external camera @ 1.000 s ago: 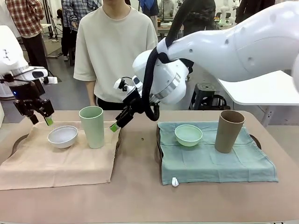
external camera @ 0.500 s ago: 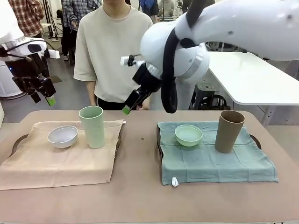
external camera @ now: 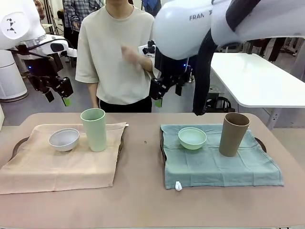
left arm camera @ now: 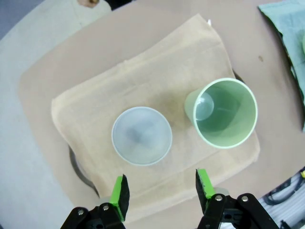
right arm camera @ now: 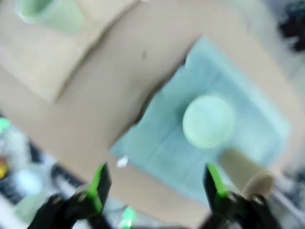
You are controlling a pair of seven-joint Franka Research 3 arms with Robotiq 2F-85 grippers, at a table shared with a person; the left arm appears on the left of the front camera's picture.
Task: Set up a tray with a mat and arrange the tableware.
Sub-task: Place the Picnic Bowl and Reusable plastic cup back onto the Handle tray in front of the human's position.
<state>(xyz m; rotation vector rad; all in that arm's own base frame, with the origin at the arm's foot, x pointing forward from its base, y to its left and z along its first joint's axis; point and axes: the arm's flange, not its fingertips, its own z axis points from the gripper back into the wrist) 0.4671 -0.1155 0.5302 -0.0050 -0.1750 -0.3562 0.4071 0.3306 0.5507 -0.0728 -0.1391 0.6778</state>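
Tableware untouched, left gripper [external camera: 58, 96] risen, right gripper [external camera: 167, 91] lifted, jaws apart

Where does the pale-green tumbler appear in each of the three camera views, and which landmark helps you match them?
Front view: pale-green tumbler stands left of centre on the beige mat.
Left wrist view: right of centre, seen from above.
Right wrist view: top-left corner, blurred.
Shared landmark: the beige mat under it.
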